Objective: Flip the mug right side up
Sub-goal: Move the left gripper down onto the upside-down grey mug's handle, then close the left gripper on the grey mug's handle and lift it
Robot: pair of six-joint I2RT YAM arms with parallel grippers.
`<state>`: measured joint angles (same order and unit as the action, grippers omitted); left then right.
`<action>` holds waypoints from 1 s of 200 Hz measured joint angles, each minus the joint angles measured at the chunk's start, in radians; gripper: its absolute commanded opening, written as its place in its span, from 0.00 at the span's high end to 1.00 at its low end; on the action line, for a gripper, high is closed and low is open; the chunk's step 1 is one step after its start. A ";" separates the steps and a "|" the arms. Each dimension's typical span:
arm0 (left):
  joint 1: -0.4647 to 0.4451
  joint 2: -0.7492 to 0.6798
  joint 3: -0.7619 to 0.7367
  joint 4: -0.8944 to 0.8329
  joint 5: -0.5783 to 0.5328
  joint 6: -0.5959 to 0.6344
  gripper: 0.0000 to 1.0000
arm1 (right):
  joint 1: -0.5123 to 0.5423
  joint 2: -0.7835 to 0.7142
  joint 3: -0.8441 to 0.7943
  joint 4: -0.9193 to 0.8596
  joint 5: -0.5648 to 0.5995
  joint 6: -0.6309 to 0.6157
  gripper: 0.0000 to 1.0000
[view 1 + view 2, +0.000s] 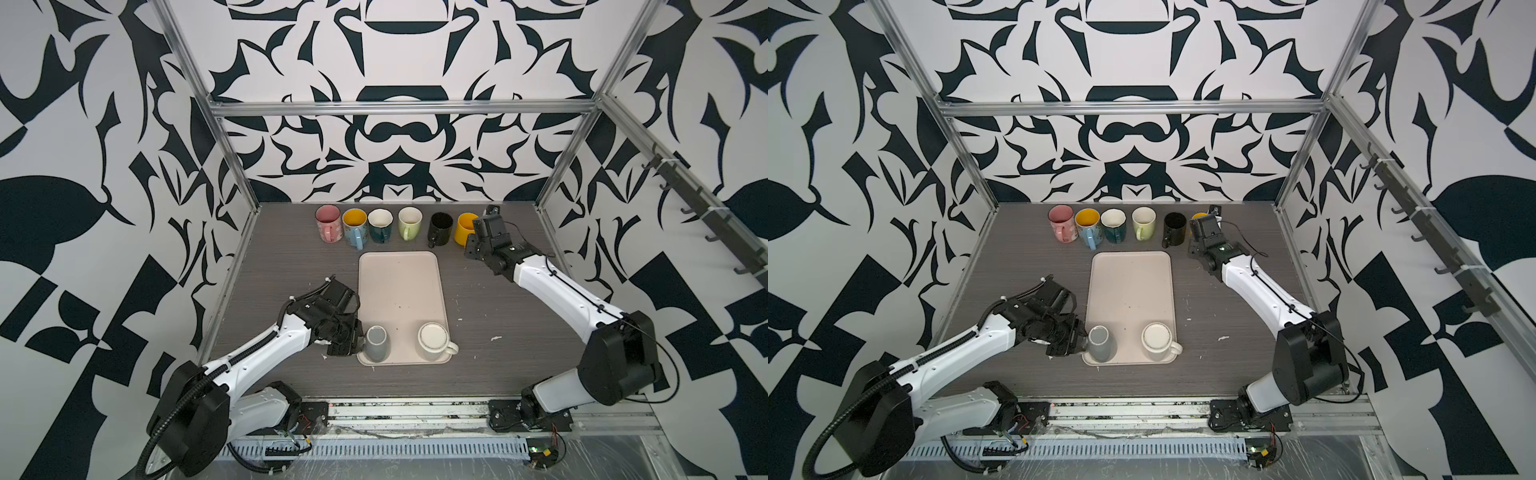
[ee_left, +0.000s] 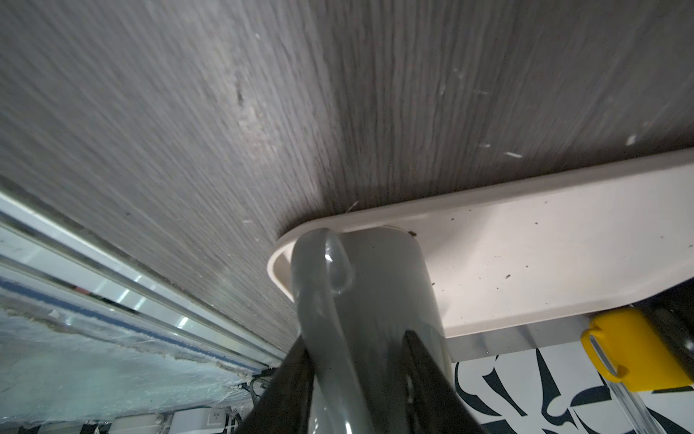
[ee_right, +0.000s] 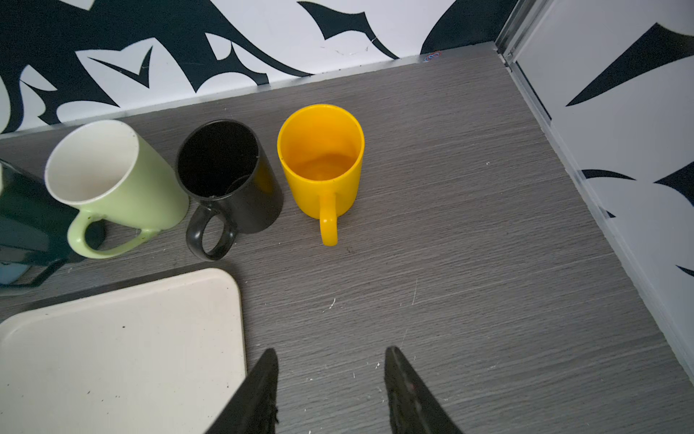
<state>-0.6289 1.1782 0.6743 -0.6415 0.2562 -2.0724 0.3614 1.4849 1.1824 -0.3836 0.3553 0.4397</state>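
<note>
A grey mug (image 1: pixel 376 343) (image 1: pixel 1100 343) (image 2: pixel 375 285) stands upside down on the front left corner of the cream tray (image 1: pixel 401 282) (image 2: pixel 525 244). Its handle faces left. My left gripper (image 1: pixel 358 340) (image 2: pixel 355 336) is open and straddles that handle; one finger lies against it and the other stands a little off, beside the mug's body. A white mug (image 1: pixel 433 340) (image 1: pixel 1156 340) stands upside down at the tray's front right. My right gripper (image 1: pixel 471 249) (image 3: pixel 330 349) hovers open and empty over bare table by the tray's back right corner.
Several upright mugs line the back wall, among them pink (image 1: pixel 328 222), black (image 3: pixel 225 169) and yellow (image 3: pixel 323 165) (image 1: pixel 464 228). Metal frame posts border the table. The front rail runs in front of my left gripper.
</note>
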 measured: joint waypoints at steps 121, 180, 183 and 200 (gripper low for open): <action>0.000 0.062 -0.013 0.045 0.019 -0.002 0.79 | 0.000 0.000 -0.008 0.003 -0.001 0.003 0.50; 0.000 0.076 -0.013 0.085 0.029 -0.003 0.95 | 0.000 0.000 -0.011 0.006 -0.001 0.003 0.50; 0.000 0.077 -0.013 0.087 0.030 -0.003 0.96 | 0.000 0.000 -0.011 0.006 -0.001 0.003 0.50; 0.000 0.080 -0.015 0.116 0.029 -0.003 1.00 | 0.000 0.000 -0.011 0.006 -0.001 0.003 0.50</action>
<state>-0.6289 1.2587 0.6590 -0.5259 0.2852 -2.0758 0.3614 1.4849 1.1709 -0.3775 0.3546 0.4431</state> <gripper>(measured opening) 0.170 0.500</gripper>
